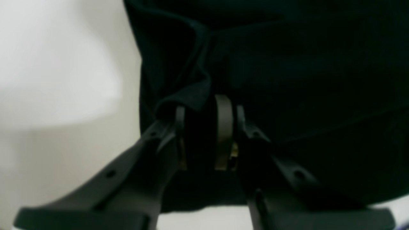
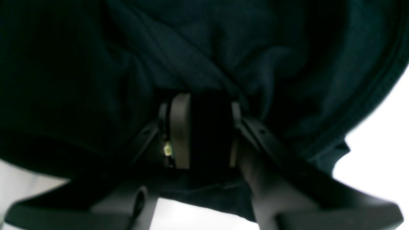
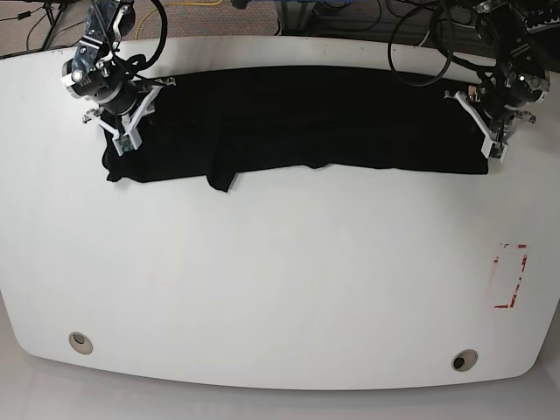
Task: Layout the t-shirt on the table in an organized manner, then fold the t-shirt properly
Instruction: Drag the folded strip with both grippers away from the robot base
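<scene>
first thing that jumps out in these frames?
The black t-shirt, stretched in a long band across the far side of the white table. Each end is pinched: right gripper at the base view's left, left gripper at its right. A red-outlined mark sits near the right edge.

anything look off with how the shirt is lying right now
Yes. The t-shirt is stretched in a long band across the far side of the table, its near edge uneven, with a flap hanging below the rest. The left tool and right tool each pinch an end.
</scene>
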`<state>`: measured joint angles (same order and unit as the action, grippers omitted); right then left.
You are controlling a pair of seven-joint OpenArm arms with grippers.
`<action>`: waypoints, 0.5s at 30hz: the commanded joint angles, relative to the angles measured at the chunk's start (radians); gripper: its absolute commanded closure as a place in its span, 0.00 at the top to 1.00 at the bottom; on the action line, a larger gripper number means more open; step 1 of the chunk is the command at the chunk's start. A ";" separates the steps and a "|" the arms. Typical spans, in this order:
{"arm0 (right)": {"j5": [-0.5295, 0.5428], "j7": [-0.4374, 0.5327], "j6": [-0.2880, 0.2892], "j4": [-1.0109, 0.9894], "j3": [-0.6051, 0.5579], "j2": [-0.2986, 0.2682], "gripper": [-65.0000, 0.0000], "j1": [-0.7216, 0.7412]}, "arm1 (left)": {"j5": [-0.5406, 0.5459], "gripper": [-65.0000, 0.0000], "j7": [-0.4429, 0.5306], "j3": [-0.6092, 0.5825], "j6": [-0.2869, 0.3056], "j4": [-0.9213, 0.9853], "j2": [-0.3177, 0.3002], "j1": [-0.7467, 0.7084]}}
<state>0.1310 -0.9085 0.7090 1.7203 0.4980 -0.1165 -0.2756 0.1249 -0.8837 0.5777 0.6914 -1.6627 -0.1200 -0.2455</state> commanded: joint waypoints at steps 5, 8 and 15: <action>-0.110 0.021 -0.011 -0.174 0.001 -0.061 0.23 0.080 | -0.049 0.14 -0.016 -0.055 0.007 0.071 -0.008 0.099; -0.110 0.033 -0.011 -0.217 0.001 -0.088 0.23 0.118 | -0.077 0.14 -0.016 -0.091 0.007 0.101 -0.008 0.145; -0.112 0.044 -0.011 -0.266 0.001 -0.119 0.23 0.174 | -0.097 0.15 -0.016 -0.120 0.007 0.137 -0.008 0.216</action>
<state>0.1093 -0.7662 0.7151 1.4761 0.4999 -0.2211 -0.0971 0.0422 -0.8780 0.4561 0.6949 -1.5265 -0.1204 -0.0402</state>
